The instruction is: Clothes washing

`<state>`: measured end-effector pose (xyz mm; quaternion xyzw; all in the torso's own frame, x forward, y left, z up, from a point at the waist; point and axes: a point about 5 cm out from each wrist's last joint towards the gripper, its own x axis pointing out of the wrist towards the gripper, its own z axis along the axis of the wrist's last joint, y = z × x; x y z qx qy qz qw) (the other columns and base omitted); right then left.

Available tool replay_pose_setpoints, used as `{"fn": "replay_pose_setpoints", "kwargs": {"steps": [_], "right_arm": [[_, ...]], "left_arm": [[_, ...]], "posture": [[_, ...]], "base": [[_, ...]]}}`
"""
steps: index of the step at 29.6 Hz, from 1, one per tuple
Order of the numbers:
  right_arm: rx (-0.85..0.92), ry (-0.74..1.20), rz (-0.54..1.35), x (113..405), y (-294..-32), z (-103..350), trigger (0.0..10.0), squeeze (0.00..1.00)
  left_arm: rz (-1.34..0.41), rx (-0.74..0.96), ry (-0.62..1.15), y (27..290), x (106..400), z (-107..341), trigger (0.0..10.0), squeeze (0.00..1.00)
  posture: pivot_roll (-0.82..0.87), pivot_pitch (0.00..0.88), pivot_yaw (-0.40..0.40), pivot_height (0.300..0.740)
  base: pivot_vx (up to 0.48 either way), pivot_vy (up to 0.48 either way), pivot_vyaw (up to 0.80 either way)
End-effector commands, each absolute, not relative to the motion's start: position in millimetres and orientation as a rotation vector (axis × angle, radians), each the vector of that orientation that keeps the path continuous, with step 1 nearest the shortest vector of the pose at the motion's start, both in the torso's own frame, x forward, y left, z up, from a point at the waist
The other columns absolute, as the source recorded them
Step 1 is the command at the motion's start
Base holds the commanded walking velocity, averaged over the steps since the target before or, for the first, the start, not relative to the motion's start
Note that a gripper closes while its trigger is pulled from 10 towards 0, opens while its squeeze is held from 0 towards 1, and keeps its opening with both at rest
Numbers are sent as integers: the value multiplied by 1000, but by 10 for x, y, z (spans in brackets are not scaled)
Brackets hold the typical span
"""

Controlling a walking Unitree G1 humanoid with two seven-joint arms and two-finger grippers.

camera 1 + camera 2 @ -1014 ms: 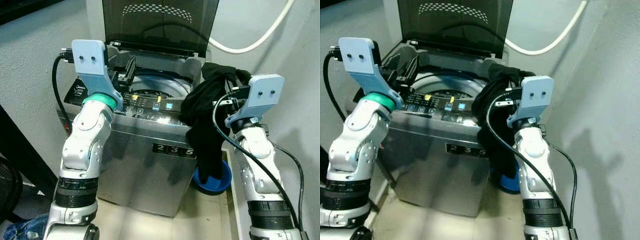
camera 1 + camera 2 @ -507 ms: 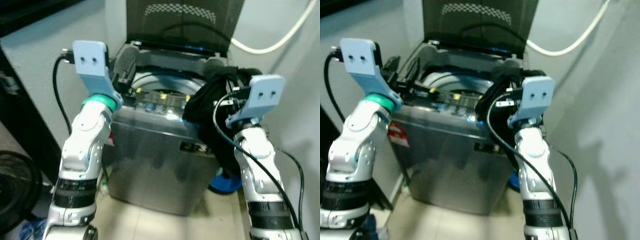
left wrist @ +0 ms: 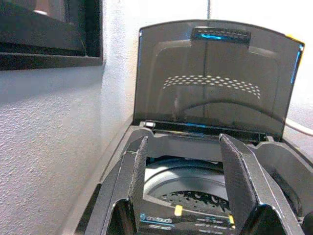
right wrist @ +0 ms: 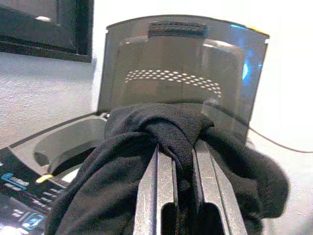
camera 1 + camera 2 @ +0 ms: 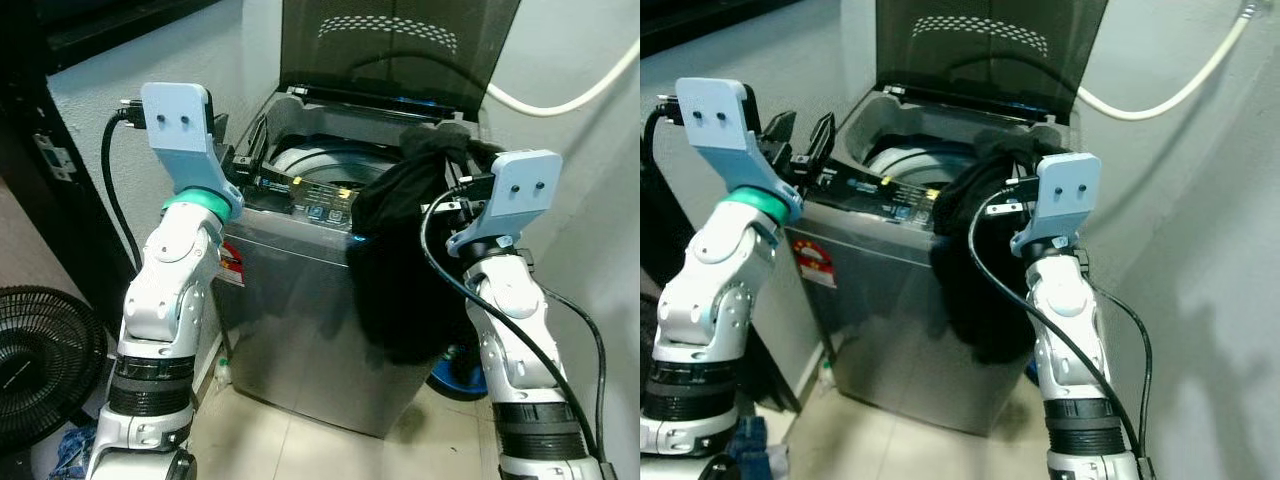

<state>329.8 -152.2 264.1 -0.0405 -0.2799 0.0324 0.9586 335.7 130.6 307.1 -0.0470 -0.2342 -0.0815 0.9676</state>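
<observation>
Right pincer [image 4: 177,181]: clamped on a bunched fold of the black garment [image 5: 400,260], held at the washing machine's [image 5: 320,300] front right corner, above the rim.
Black garment: most of it hangs outside the washing machine, down its front panel; only the gripped knot sits over the rim.
Left pincer [image 3: 188,186]: fingers [image 3: 134,181] spread wide, holding nothing, poised over the washing machine's left rim, aimed at the drum [image 3: 195,188].
Lid [image 5: 400,45]: upright at the back of the washing machine; opening unobstructed.
Step in hand (judged): getting the garment into the drum.
Doing it well: lift high enough that the hanging tail clears the control panel [image 5: 310,200], carry inward over the drum centre, then release.
Risk: letting go early leaves cloth draped over the rim.
Fan [image 5: 45,360]: on the floor, well left of the washing machine.
</observation>
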Motion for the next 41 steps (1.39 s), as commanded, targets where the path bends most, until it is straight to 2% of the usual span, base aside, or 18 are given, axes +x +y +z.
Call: {"fn": "replay_pose_setpoints", "kwargs": {"steps": [1, 6, 15, 24, 41], "right_arm": [[-67, -671, 51, 3218, -1528, 2816, 10000, 0], [-73, -720, 54, 3190, -1509, 2932, 10000, 0], [-72, -738, 54, 3211, -1491, 3004, 10000, 0], [-84, -704, 22, 3227, -1538, 2937, 10000, 0], [-92, -682, 24, 3231, -1553, 2890, 10000, 0]], "left_arm": [[-158, -61, -509, 1317, 3348, 3118, 10000, 0], [-160, -50, -547, 1331, 3317, 3189, 10000, 0], [-163, -50, -574, 1333, 3303, 3247, 10000, 0], [-176, -37, -548, 1317, 3301, 3208, 10000, 0], [-222, -55, -537, 1241, 3294, 3195, 10000, 0]], "posture": [[22, 13, 39, 740], [22, 11, 40, 740], [29, 11, 39, 740], [27, 22, 40, 740], [25, 26, 43, 740]], "base": [[480, 0, 0], [480, 0, 0], [474, 0, -700], [407, 0, 0], [0, 0, 0]]}}
